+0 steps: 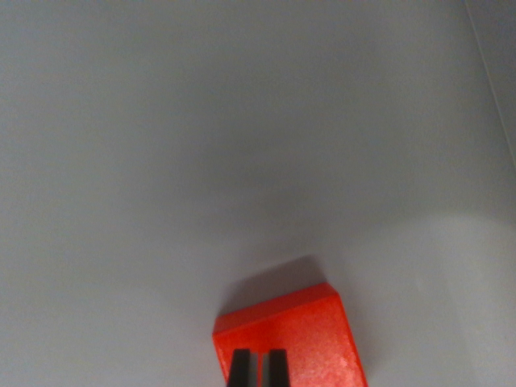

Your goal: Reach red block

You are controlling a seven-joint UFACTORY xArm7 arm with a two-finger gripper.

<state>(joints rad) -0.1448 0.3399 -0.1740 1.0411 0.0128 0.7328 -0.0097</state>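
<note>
The end effector (258,369) is hovering over the block (302,339), tips nearly pressed together; it should be descending slowly, centred, off the worktop (201,161).

Red block (300,343): looks like plastic or foam, top face finely grainy, slight sheen, matt edges. Counter (201,145): smooth pale grey, matt, no visible texture, soft blur. End effector (258,367) fingertips: black, matt, material unclear, likely plastic or rubber.
</note>
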